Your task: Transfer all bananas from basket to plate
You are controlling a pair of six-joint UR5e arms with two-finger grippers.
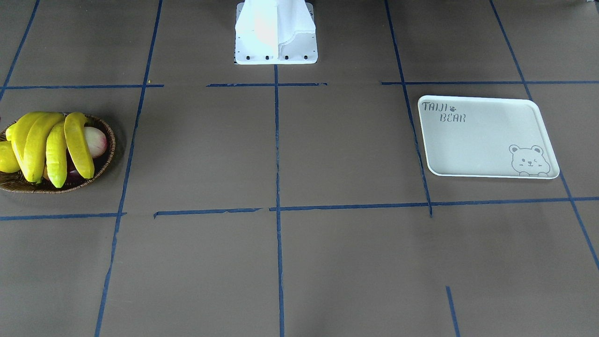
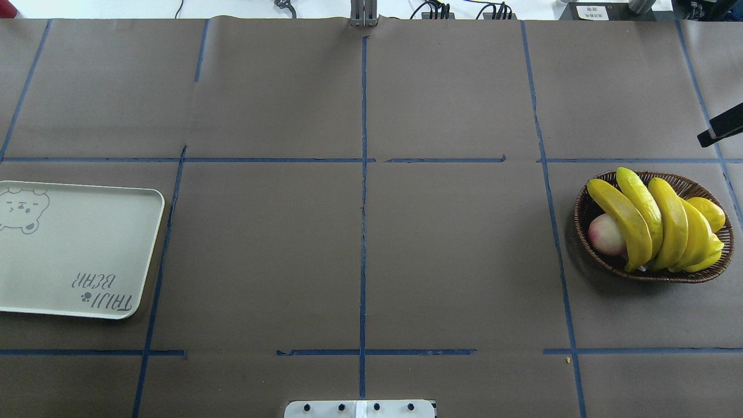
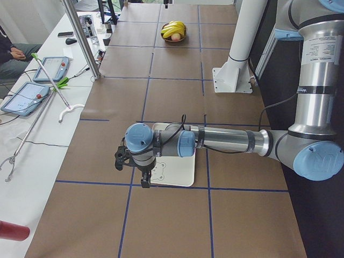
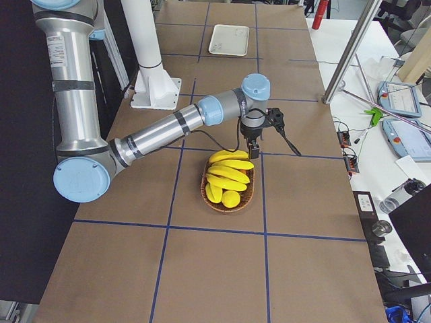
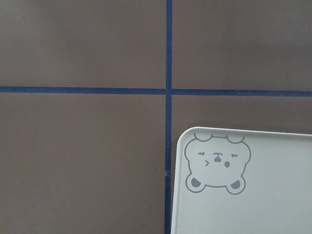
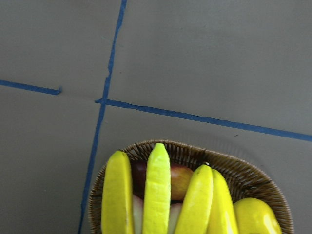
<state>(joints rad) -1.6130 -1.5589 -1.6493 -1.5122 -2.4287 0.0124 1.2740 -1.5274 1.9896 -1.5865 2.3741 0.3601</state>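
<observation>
Several yellow bananas (image 2: 650, 223) lie side by side across the brown wicker basket (image 2: 598, 191), on the table's right in the overhead view; the same bananas (image 1: 56, 145) fill the basket (image 1: 105, 161) in the front view. The white plate (image 2: 81, 249) with its bear print sits bare at the table's left edge, also seen as the plate (image 1: 486, 140). My right gripper (image 4: 252, 151) hangs high above the table. My left gripper (image 3: 143, 180) hovers over the plate's (image 3: 177, 174) bear corner. I cannot tell whether either gripper is open or shut.
A pinkish round fruit (image 2: 606, 235), a stubby yellow fruit (image 2: 711, 212) and a dark red fruit (image 6: 181, 178) share the basket. The white robot base (image 1: 276, 32) stands at the middle of the table's edge. Beyond the table's far edge lie tablets (image 3: 51, 67), cables and a pole (image 3: 80, 37).
</observation>
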